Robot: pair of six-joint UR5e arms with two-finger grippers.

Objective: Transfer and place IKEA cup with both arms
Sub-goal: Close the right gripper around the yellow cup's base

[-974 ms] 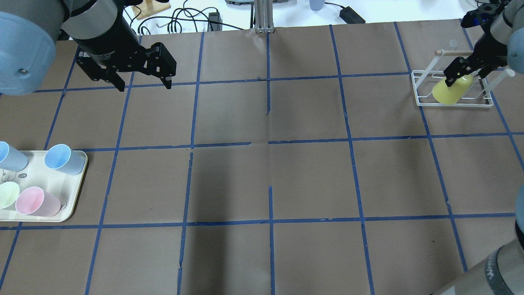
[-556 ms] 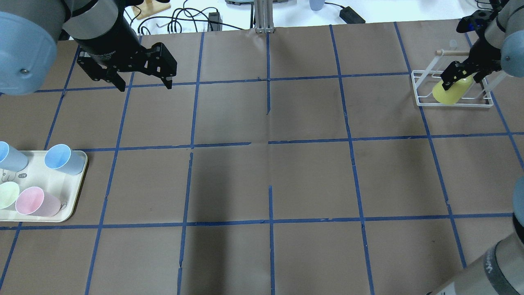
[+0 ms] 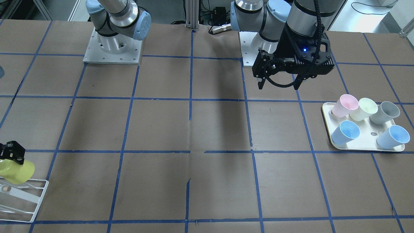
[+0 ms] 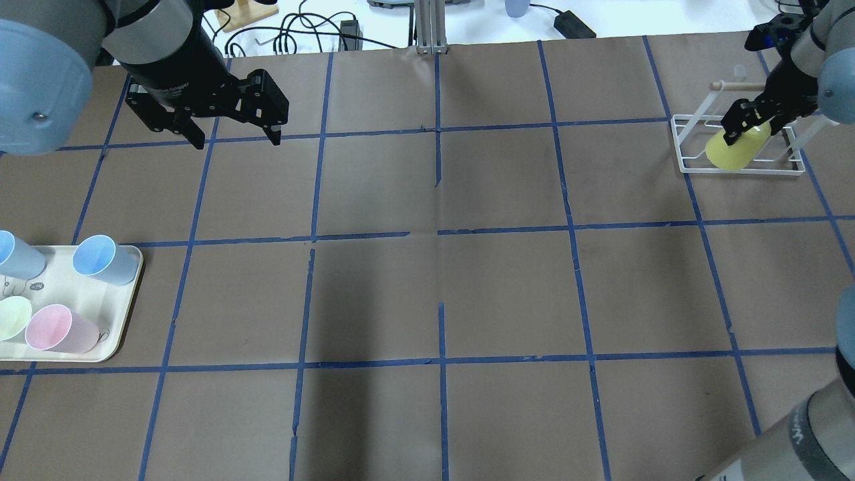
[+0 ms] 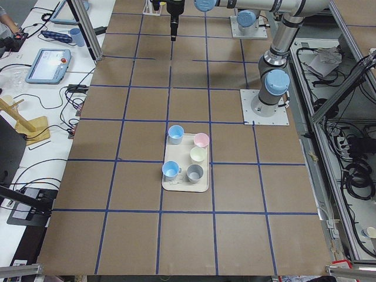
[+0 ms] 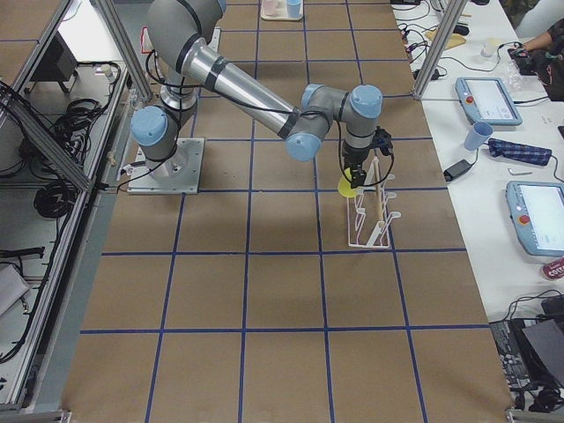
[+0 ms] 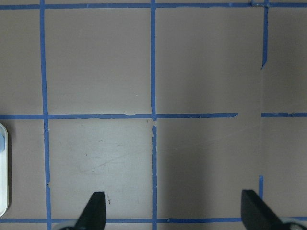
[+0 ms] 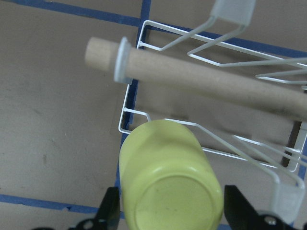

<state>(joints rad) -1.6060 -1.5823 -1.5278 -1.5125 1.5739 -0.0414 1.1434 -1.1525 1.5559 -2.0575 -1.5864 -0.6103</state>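
The bright yellow IKEA cup lies tilted, bottom up, over the near end of a white wire rack at the far right. My right gripper is shut on it; in the right wrist view its fingers press both sides of the cup. The cup also shows in the front view and the right side view. My left gripper hangs open and empty above the far left of the table, with only bare table between its fingertips.
A cream tray at the left edge holds pink, pale cream, grey and two light blue cups. The rack has a wooden dowel across its top. Blue tape marks a grid on the brown table.
My right gripper has shifted slightly left over the rack; the yellow cup has stayed in place. The left arm has not moved.
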